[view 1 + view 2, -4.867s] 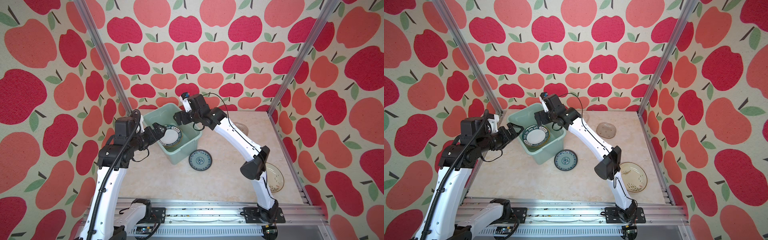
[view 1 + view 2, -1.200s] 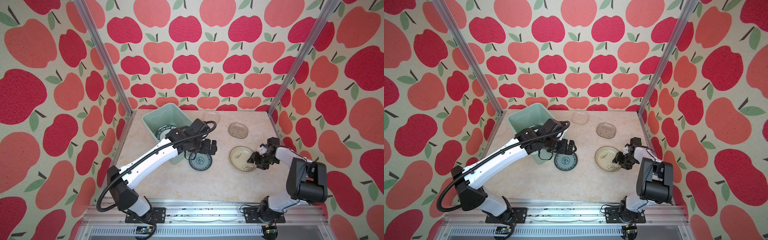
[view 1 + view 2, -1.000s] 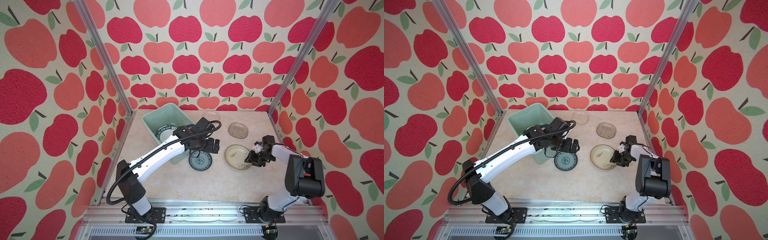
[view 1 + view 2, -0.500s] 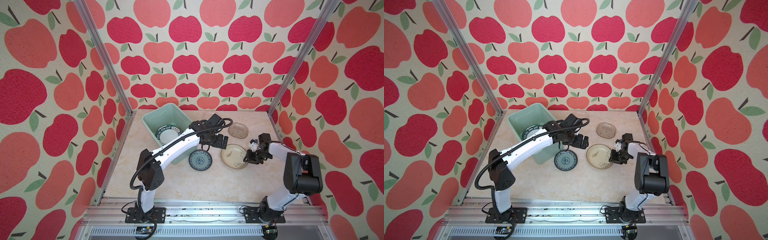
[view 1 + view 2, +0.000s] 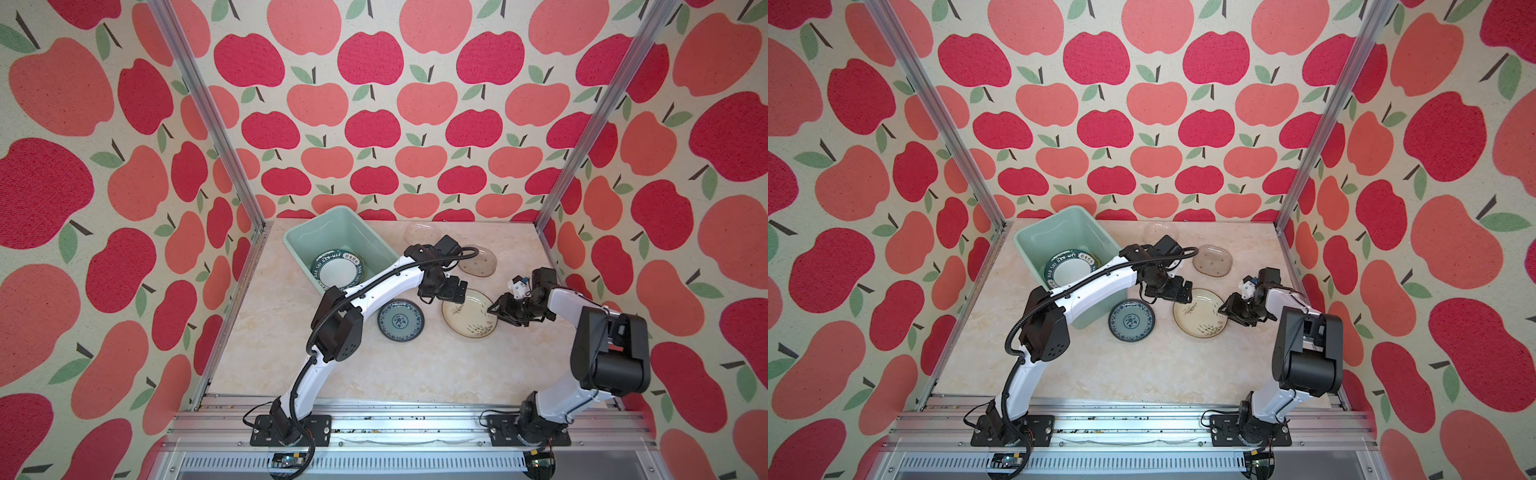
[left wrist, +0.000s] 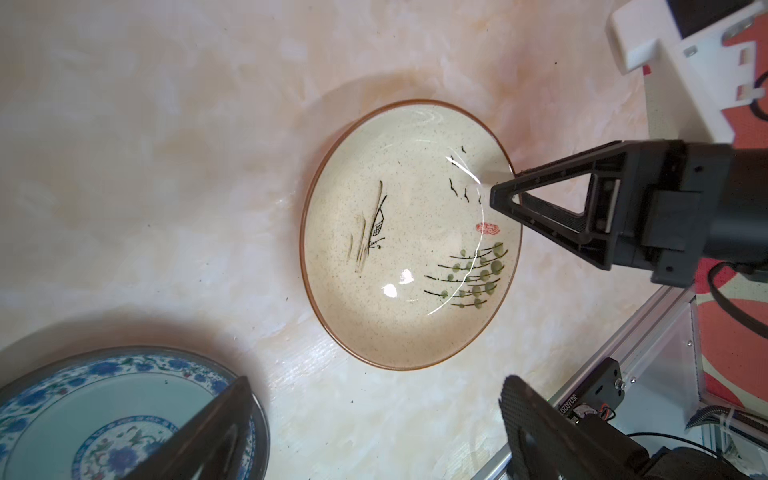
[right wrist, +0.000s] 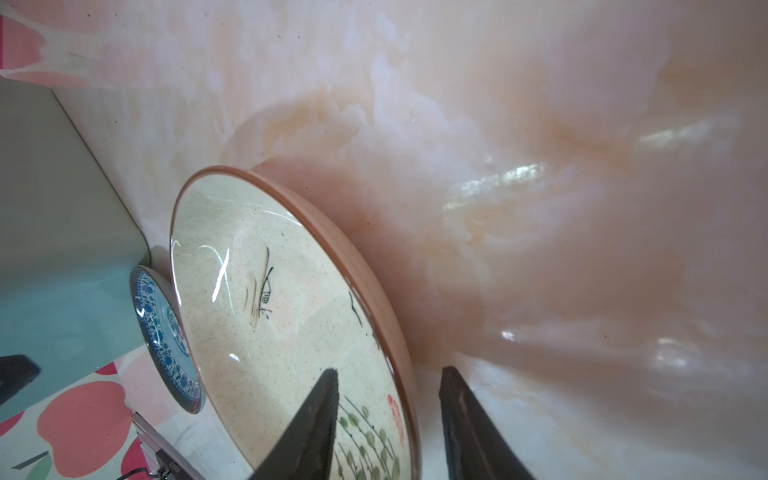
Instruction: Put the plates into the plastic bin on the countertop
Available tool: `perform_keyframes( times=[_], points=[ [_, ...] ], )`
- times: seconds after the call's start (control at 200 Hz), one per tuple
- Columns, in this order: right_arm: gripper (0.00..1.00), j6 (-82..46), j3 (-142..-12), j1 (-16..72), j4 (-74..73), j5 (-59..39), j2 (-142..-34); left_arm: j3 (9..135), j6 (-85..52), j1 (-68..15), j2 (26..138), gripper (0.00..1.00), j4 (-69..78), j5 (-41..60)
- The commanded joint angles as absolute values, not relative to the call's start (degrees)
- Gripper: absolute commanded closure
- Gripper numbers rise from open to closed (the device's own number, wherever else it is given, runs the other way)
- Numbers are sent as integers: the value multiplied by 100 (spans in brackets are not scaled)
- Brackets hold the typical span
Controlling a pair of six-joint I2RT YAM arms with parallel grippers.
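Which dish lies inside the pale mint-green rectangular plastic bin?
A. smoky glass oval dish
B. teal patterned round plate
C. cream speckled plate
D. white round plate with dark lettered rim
D: in a top view the white round plate with dark lettered rim lies inside the pale mint-green rectangular plastic bin.

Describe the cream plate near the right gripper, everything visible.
The cream plate is round, shallow, glossy speckled ceramic with a brown rim, painted with a boat, birds, green reeds and a red seal. It lies face up on the countertop, beside the blue patterned plate, not touching it. The right gripper's open jaws straddle its rim; contact unclear.
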State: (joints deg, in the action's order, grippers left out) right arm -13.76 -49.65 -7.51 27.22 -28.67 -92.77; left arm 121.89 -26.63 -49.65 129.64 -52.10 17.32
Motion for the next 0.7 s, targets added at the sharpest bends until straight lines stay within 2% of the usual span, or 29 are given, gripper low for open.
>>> perform_keyframes(
  times=[0.0,0.695],
  points=[
    [57,-1669,-4780,-853,2520,-3284,-9076,12380,-2843,-4878,13215,8,-5379,2208],
    [58,-1794,-4201,-1090,1824,-4083,-9313,12712,-3049,-4746,14032,32,-5330,2764]
  ],
)
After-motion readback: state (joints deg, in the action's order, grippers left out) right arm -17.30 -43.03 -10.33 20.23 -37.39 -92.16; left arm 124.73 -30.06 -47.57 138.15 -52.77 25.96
